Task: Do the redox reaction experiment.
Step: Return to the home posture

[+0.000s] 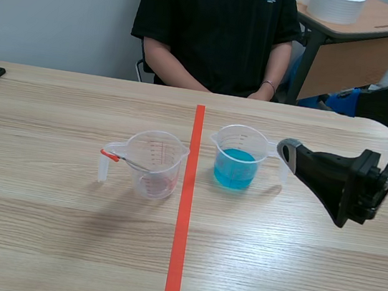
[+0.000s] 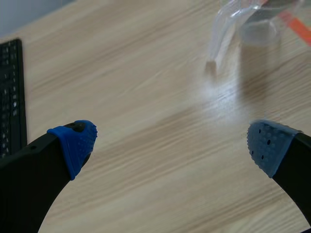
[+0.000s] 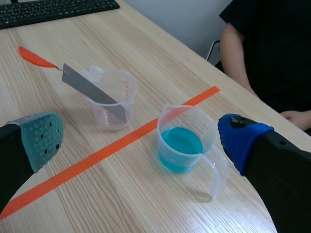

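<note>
Well, early days: metal strip (image 3: 92, 90) rests in the clear cup (image 1: 155, 178), blue solution (image 1: 234, 170) untouched; left jaws and right jaws spread, empty.

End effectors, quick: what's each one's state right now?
Left end effector: open, holding nothing.
Right end effector: open, holding nothing, close to the cup of blue liquid.

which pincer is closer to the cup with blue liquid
Right. The right pincer sits just beside the blue-liquid cup, by its handle; the left pincer is over the table, short of the other cup.
</note>
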